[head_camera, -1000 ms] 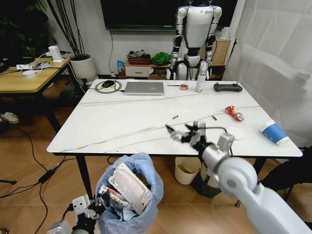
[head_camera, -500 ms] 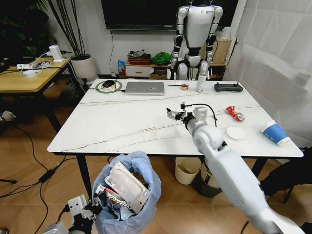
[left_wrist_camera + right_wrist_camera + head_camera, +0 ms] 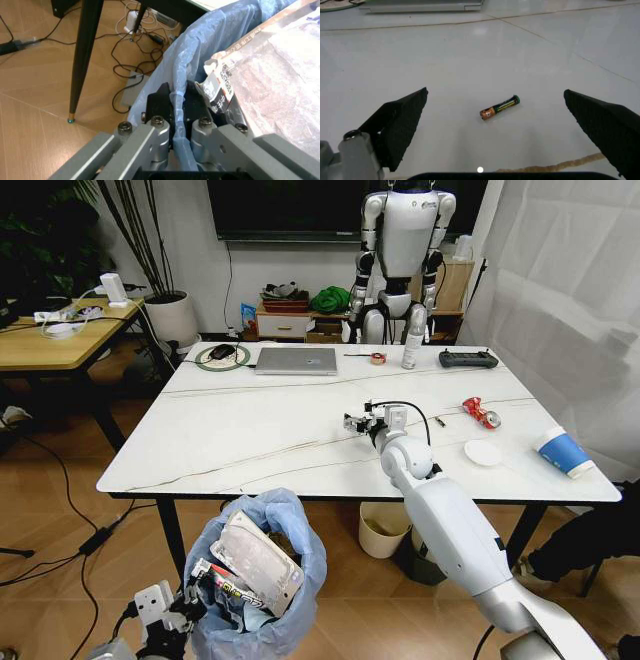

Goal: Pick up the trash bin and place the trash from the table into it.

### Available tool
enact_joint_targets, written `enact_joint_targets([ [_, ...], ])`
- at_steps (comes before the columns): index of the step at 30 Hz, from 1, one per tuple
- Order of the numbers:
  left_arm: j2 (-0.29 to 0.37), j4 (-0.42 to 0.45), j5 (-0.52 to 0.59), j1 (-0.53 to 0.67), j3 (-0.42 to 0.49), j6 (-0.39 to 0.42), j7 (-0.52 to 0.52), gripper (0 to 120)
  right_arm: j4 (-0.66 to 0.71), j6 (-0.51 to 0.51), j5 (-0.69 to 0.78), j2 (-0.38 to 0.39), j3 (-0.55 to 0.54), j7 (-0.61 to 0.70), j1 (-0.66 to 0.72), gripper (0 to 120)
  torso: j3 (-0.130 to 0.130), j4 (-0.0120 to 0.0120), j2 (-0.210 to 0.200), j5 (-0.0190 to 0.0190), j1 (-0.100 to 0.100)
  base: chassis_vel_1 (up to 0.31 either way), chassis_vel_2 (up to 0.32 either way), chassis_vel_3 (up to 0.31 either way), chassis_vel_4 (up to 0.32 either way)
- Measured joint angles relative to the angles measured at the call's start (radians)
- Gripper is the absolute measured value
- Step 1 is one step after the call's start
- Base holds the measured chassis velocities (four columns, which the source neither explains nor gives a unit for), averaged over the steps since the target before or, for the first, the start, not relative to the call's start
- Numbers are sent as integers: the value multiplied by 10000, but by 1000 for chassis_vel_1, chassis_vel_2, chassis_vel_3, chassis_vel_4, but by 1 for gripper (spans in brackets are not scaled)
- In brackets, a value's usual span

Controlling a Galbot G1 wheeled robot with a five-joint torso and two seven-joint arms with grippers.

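With the left gripper (image 3: pixel 178 108) clamped on the trash bin (image 3: pixel 262 575) bag rim below the worktop (image 3: pixel 250 430), the right gripper (image 3: pixel 500 123) hangs wide apart over a small battery (image 3: pixel 499 107), so the next move calls for a straight descent and close.

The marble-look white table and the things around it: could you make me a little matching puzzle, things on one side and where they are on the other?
Things:
1. small orange and black battery
2. blue paper cup
3. silver laptop
4. bin lined with a light-blue plastic bag

Places:
A. lying on its side at the table's right edge
B. on the far side of the table, lid closed
C. below the near table edge, rim pinched by the left gripper
D. between the open fingers of the right gripper

Pairs: 1-D, 2-A, 3-B, 4-C
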State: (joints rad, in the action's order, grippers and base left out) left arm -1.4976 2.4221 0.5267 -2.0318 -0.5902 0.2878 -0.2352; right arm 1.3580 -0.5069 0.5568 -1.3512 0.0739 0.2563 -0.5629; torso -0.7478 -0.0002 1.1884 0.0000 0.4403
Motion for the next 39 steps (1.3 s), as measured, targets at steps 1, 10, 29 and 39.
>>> enact_joint_targets([
  [1,-12,3,-17,-9,5,-7,4,0,-167,62,0,-66,-18,-25,60,100,0,0,0,-1,0,0,0,0,0],
  [10,-42,69,-50,-62,-8,-49,19,0,-908,351,-246,-245,-88,-210,235,94,0,1,0,0,0,0,0,0,0],
  [29,-30,20,-43,27,20,-52,28,0,-962,477,-356,-153,-204,-260,124,23,0,1,0,0,1,0,0,0,0],
  [39,11,-53,-11,76,28,-52,28,0,-898,466,-352,-58,-278,-328,55,0,2,1,2,0,0,0,0,0,0],
])
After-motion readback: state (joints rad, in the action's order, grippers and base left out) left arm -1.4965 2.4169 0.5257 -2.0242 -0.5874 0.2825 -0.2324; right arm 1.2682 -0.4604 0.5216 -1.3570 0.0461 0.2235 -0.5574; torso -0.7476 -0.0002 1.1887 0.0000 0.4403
